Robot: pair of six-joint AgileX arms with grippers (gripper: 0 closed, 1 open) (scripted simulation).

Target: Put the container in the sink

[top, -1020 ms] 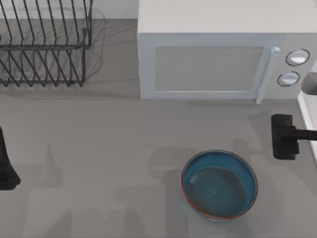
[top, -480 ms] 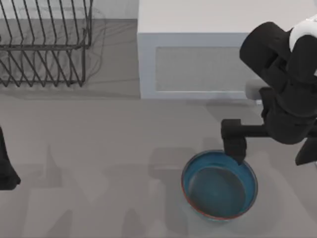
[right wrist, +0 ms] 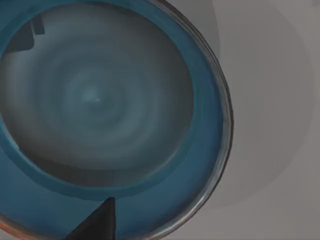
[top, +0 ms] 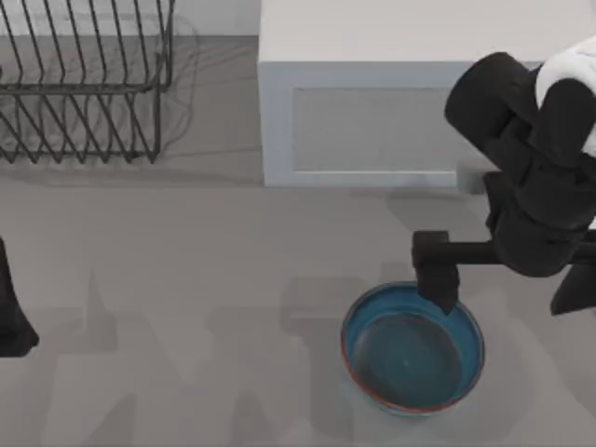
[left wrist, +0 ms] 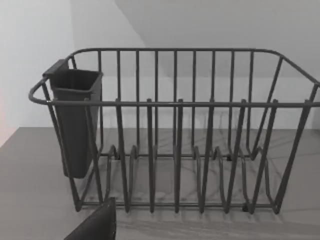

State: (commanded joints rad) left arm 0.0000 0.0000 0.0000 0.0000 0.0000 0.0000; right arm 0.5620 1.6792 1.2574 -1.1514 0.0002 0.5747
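A flat grey table (top: 186,279) takes up the top view, with a pale wall running along its far edge behind the appliances. One white microwave (top: 372,102) stands at the back, right of centre, its door facing the near side. One dark wire dish rack (top: 84,84) sits at the back left; the left wrist view looks straight at it (left wrist: 175,140) and shows a single dark cutlery cup (left wrist: 75,120) hung on one end of its frame.

One container (top: 413,347), a round, deep blue bowl with a reddish-brown rim, rests upright on the table in front of the microwave, toward the right, its mouth facing straight up. Being round, it has no long axis to speak of. The right wrist view looks down into it (right wrist: 100,105), showing a greyish floor ringed by blue wall.

Two arms are present. The right arm reaches in from the right edge, and the right gripper (top: 438,279) hangs over the far rim of the container, seemingly just above it, though contact is hard to judge from overhead. I cannot tell how its fingers stand. The left arm is parked at the table's left edge, its left gripper (top: 11,321) a dark shape there.
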